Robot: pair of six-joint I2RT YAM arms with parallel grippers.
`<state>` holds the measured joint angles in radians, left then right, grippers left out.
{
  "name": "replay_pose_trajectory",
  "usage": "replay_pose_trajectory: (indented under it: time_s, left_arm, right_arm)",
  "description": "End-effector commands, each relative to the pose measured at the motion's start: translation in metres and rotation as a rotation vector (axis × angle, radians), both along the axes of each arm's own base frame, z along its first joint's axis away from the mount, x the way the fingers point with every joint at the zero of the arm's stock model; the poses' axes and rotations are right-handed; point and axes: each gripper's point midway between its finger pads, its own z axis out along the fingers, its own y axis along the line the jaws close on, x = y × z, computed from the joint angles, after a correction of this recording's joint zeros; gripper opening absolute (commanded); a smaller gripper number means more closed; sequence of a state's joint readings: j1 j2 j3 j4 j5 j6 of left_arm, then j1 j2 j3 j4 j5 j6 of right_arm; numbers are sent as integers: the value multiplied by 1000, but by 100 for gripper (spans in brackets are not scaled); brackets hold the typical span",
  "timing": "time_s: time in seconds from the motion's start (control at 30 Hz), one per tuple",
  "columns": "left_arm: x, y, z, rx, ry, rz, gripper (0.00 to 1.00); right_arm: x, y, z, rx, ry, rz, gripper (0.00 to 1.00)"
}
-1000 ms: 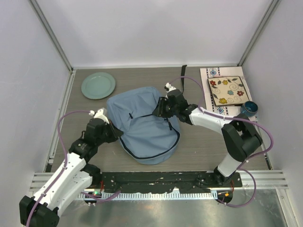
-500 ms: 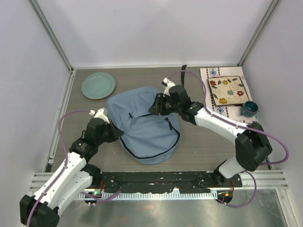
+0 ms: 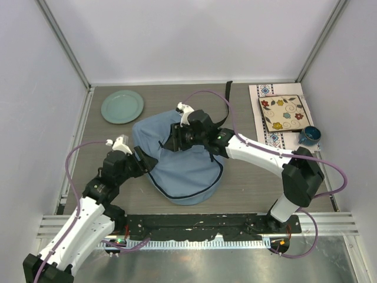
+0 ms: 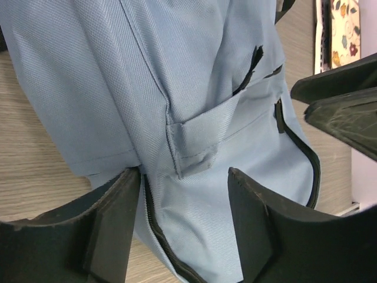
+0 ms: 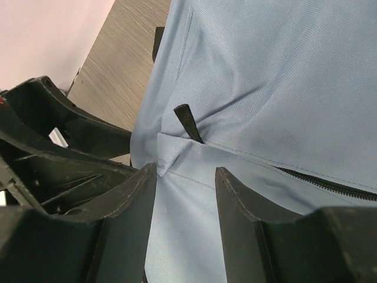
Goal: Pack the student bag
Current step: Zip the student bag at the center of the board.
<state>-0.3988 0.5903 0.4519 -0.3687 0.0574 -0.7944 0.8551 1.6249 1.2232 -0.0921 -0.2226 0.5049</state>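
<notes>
Item: student bag (image 3: 188,171), light blue-grey, lying flat mid-table (image 3: 247,183), its dark zipper curving along the 4 o'clock edge.

Changes we note against the earlier frame:
- The right gripper (image 3: 175,138) has travelled from the bag's 2 o'clock edge towards 11 o'clock and now sits over the upper panel.
- The left gripper (image 3: 144,160), closed a second ago, now has its jaws parted; its arm has shifted slightly.
- The bag itself has hardly moved.

Left gripper (image 4: 184,177): jaws spread, at the bag's 9 o'clock edge. In its wrist view we see the bag (image 4: 194,76) filling the gap, with a stitched fabric loop between the fingers, none of it pinched.

Right gripper (image 5: 185,174): jaws apart, low over the bag (image 5: 283,88). A small fold of fabric lies between the fingers and a black zipper pull stands just beyond them. We see no clamp on it.

Also listed: green plate (image 3: 122,106) at the bag's 10 o'clock; flowered tile (image 3: 285,112) and blue cup (image 3: 309,135) at 2 o'clock, close together.
</notes>
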Motion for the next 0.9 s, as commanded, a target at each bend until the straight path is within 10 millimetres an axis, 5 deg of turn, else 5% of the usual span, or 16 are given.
replay_pose_trajectory:
  time_s: [0.0,0.43,0.67,0.87]
  left_arm:
    - [15,3,25,-46,-100,59,68]
    - [39,25,0,16,-9,255,76]
    - [43,22,-8,2,3,255,28]
    - [43,16,5,-37,-53,226,13]
  right_arm:
    - [9,8,26,35,-79,-4,50]
    - [2,9,29,41,-77,6,50]
    - [-3,24,27,35,-77,32,50]
    - [9,35,14,-42,-112,-18,51]
